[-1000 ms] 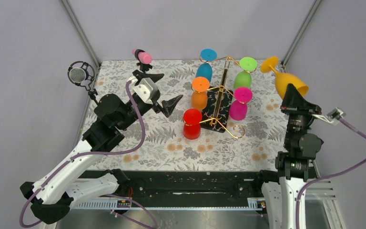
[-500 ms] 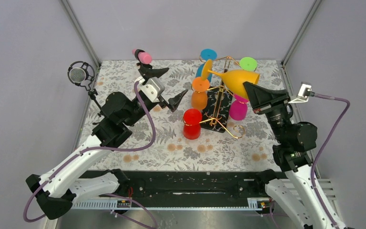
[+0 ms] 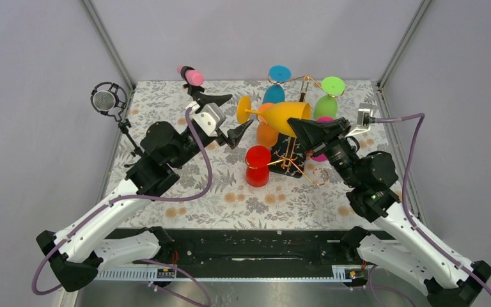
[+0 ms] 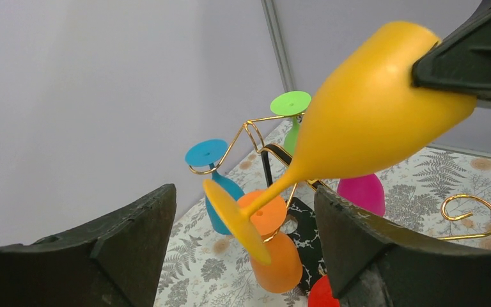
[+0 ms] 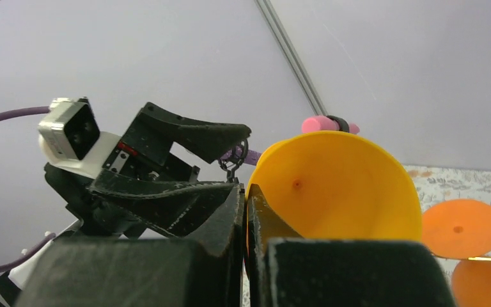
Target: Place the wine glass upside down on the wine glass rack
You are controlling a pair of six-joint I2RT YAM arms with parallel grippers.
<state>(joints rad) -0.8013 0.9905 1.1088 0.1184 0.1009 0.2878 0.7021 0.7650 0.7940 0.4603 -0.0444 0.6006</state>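
**Yellow glass hanging sideways between two grippers, not yet on the rack**

Closest to me, the right gripper (image 3: 303,128) is pinching the rim of the yellow wine glass (image 3: 281,117). One finger is sitting inside the bowl and the other is pressing on the outside, the pair clamped tight on the wall. It is holding the glass on its side above the table (image 3: 185,192), with the stem and foot pointing across at the left gripper (image 3: 238,112). That one is gaping wide and gripping nothing. The round foot is hovering in the gap between its spread fingers (image 4: 134,236), and I cannot see it touching either.

Just beyond and below the glass, the rack (image 3: 292,146) is standing on its black base. At its near right corner one curled gold hook (image 3: 320,173) is showing bare. Five other glasses are hanging from it upside down: the red glass (image 3: 257,165) nearest, then the orange glass (image 3: 268,131) and the magenta glass (image 4: 361,192), with the green glass (image 3: 327,96) and the blue glass (image 3: 275,89) farthest back.

To my eye the job is sitting about midway. The glass is up and over the rack, but it is lying level and clear of the wire. Turning it bowl-down and slipping its stem into a free loop is all waiting to be done. I am guessing the left gripper is lining up to take the foot.
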